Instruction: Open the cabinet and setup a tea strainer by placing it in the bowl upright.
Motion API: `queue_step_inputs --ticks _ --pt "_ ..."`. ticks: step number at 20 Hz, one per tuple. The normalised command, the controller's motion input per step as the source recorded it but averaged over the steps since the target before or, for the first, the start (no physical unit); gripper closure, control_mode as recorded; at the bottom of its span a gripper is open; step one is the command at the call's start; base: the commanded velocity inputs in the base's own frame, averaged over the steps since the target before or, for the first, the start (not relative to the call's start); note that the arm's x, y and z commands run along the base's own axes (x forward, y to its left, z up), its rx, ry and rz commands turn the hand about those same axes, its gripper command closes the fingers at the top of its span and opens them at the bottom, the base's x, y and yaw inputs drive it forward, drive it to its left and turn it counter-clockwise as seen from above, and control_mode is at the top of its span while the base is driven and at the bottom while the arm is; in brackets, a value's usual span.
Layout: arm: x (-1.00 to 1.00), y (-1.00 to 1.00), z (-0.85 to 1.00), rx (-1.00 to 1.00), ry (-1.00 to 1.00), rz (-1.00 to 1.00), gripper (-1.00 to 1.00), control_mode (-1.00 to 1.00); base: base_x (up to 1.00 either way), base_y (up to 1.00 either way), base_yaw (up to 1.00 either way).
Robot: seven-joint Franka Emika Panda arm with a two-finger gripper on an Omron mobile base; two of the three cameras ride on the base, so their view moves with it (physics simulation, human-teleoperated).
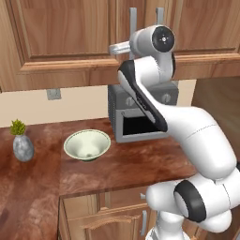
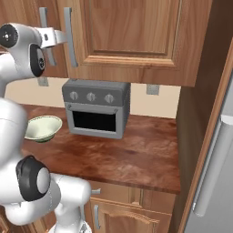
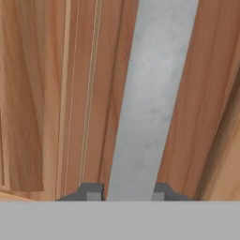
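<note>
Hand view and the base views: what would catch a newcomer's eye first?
The gripper straddles the cabinet's grey bar handle, fingertips on either side, the door not yet open. Below on the brown counter, the pale bowl sits beside the grey toaster oven, with a small vase holding a plant at far left.

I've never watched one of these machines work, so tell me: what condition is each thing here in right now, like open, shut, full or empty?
cabinet: door shut.
handle: grey bar, between the two fingertips.
gripper: open around the handle.
bowl: upright on the counter, empty.
toaster oven: door shut.
vase: upright, holding a green plant.
</note>
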Motion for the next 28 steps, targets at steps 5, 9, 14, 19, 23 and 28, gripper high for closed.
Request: queue_step_inputs --ticks 5,9,14,19,23,28 --pt "-0.53 0.4 0.0 0.0 0.0 -0.2 1.0 -1.0 0.0 0.0 0.0" --pt "-0.81 0.49 0.08 0.0 0.0 -0.22 1.0 -1.0 0.0 0.0 0.0" --pt "-0.89 0.56 0.01 0.0 0.0 -0.23 1.0 -1.0 0.0 0.0 0.0" --pt "-1.0 0.57 0.0 0.07 -0.03 -0.17 1.0 -1.0 0.0 0.0 0.0" --pt "-0.95 0.35 0.07 0.16 0.0 -0.14 1.0 -1.0 0.0 0.0 0.0" --pt "-0.98 0.38 0.01 0.15 0.0 -0.12 1.0 -1.0 0.0 0.0 0.0"
